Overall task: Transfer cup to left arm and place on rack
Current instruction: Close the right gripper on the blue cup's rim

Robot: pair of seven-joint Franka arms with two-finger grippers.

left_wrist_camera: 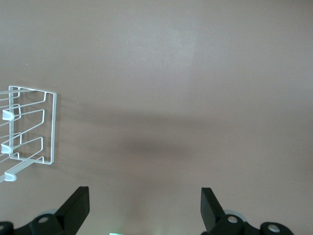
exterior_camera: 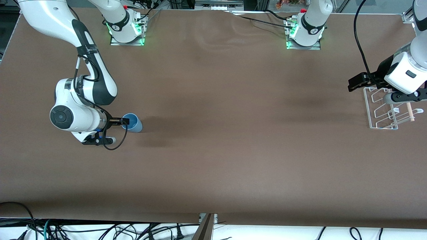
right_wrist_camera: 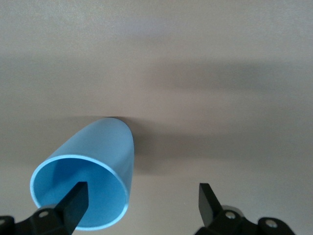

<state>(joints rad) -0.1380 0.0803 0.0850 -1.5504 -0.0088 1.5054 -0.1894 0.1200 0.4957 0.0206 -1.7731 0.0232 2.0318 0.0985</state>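
Brown table (exterior_camera: 213, 150): right gripper (right_wrist_camera: 142, 203) jaws wide at cup (right_wrist_camera: 93, 166); left gripper (left_wrist_camera: 144, 208) jaws wide.

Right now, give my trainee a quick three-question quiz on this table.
1. True or false: the cup already hangs on the rack.
2. Which gripper is at the cup? A) right gripper B) left gripper
3. Fill in: the left gripper's fingers are ____.

Key:
1. False; the cup stands on the table toward the right arm's end, the rack toward the left arm's end.
2. A; one finger is over the cup's mouth, fingers open.
3. Open; it is beside the rack, holding nothing.
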